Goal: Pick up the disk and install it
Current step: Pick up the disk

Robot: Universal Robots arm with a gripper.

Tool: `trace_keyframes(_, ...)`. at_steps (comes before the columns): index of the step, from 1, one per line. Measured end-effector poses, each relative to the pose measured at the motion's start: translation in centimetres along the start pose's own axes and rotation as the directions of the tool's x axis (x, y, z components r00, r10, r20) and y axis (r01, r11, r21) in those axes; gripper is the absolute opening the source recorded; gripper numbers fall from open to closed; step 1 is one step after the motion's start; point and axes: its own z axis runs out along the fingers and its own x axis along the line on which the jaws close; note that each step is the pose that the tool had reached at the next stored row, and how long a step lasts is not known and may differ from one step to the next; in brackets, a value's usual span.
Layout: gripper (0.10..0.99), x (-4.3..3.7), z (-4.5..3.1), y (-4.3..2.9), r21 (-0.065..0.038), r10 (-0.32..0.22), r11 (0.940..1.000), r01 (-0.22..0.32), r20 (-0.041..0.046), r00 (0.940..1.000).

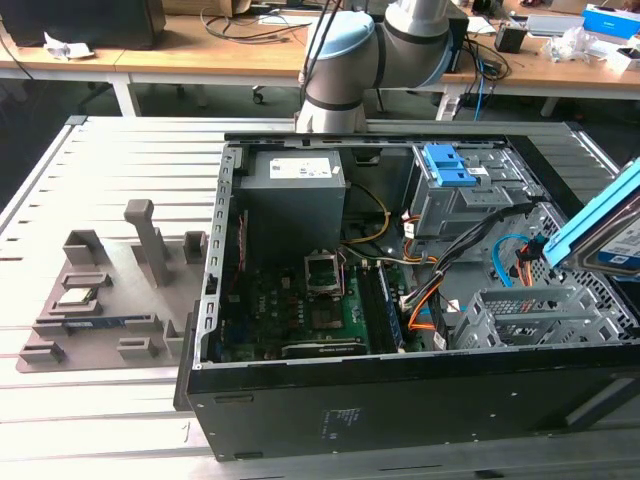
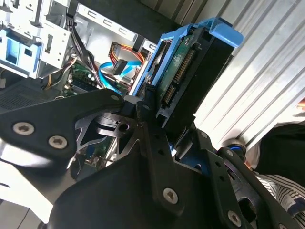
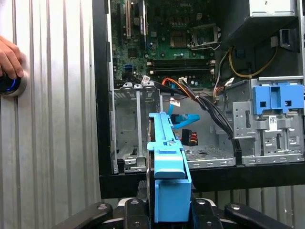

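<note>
The disk (image 1: 598, 222), a silver drive in a bright blue carrier, hangs tilted at the exterior view's right edge, above the open computer case (image 1: 400, 405). My gripper (image 3: 169, 212) is shut on the disk (image 3: 167, 167), its black fingers (image 3: 139, 210) pressing the carrier's two sides. In the first wrist view the disk stands on edge just outside the case wall, in line with an empty metal drive cage (image 3: 133, 125). In the second wrist view the gripper (image 2: 174, 126) holds the disk (image 2: 187, 67) with its connector edge facing the camera.
Orange, blue and black cables (image 3: 190, 100) cross the case floor beside the cage (image 1: 530, 315). A drive bay with blue latches (image 1: 450, 168) stands further back. A hand (image 3: 8, 57) rests on a blue-lit button (image 3: 9, 85) on the slatted table. A grey fixture tray (image 1: 100, 290) lies at the exterior view's left.
</note>
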Motion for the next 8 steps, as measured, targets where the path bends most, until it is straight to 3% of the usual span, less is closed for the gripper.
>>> trace_keyframes(8, 0.365, 0.57, 0.81, 0.05, 0.000, 0.000, 1.0000, 0.000, -0.0003, 1.0000)
